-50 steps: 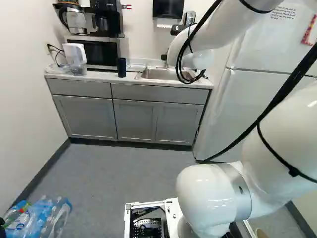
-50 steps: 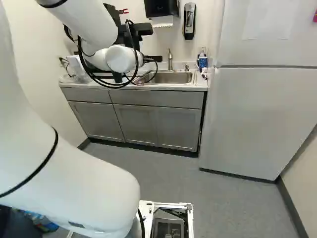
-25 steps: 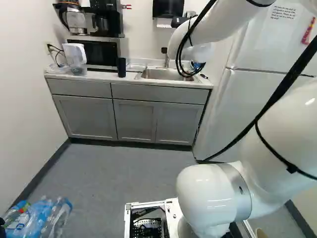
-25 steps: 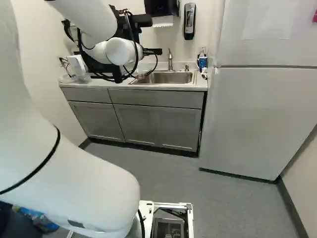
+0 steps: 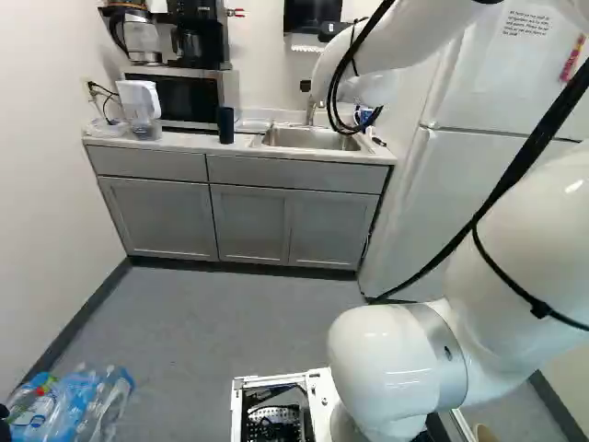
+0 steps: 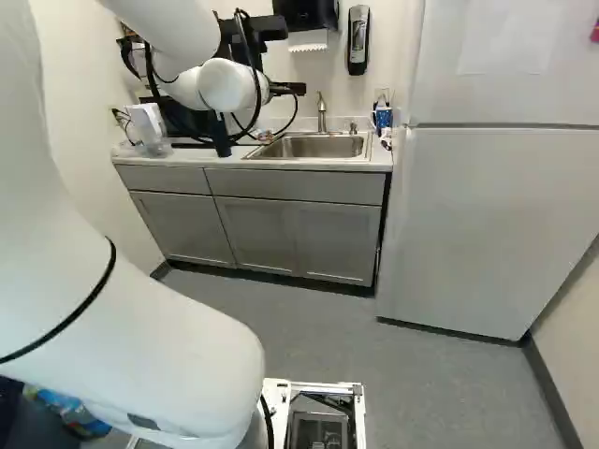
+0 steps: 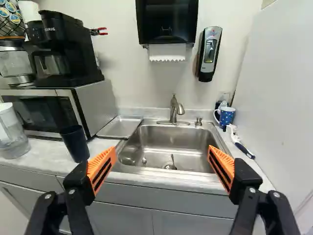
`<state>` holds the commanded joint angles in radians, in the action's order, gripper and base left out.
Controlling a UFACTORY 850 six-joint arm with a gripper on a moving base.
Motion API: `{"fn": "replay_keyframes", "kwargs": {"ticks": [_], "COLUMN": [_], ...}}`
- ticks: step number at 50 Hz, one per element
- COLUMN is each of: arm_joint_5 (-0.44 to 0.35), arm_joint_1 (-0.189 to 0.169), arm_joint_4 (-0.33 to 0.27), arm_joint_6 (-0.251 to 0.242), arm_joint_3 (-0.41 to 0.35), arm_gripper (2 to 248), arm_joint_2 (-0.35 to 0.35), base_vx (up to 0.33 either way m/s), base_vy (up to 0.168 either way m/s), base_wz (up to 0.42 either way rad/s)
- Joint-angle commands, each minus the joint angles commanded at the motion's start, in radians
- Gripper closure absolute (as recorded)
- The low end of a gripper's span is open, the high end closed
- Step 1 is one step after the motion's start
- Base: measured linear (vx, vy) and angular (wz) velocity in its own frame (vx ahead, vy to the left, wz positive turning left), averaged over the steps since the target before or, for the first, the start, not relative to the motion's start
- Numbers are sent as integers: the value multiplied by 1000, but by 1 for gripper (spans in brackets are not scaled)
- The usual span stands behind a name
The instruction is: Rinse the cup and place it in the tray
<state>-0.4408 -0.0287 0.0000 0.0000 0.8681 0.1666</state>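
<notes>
Where the grey counter run meets the left wall, a clear pitcher (image 7: pixel 12 134) stands near the left end of the countertop (image 5: pixel 193 141). Right of it, a dark blue cup (image 7: pixel 76 143) stands upright at the front edge, close to the microwave (image 7: pixel 54 111). A shallow metal tray (image 7: pixel 120 127) lies beside the sink (image 7: pixel 169 143), just off its left rim, toward the back edge. The sink is set in the right half; a faucet (image 7: pixel 174 110) rises behind it. At the back right corner are a blue patterned mug (image 7: pixel 226 116) and, nearer the front along the right edge, a brush (image 7: pixel 240 146).

A black coffee maker (image 7: pixel 63 49) sits on the microwave. The wall above the sink carries a paper towel dispenser (image 7: pixel 167 22) and a soap dispenser (image 7: pixel 209 54). Grey cabinets (image 5: pixel 251 224) run beneath the countertop; a white refrigerator (image 6: pixel 496 224) adjoins the right side. The floor (image 6: pixel 449 374) is grey, with plastic bottles (image 5: pixel 78 405) at the lower left corner of the left base view.

The white arm (image 6: pixel 159 346) reaches toward the counter. Its gripper (image 6: pixel 290 89) has both fingers spread wide, orange pads (image 7: pixel 102 167) facing across the gap, nothing held.
</notes>
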Motion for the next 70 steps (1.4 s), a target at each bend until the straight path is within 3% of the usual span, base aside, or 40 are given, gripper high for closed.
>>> {"fn": "replay_keyframes", "kwargs": {"ticks": [42, 70], "arm_joint_5": [0, 0], "arm_joint_1": [0, 0], "arm_joint_4": [0, 0], "arm_joint_6": [0, 0], "arm_joint_3": [0, 0], "arm_gripper": [3, 3], "arm_joint_2": [0, 0], "base_vx": [35, 97], "base_vy": [-2, -54], "base_wz": [3, -5]}}
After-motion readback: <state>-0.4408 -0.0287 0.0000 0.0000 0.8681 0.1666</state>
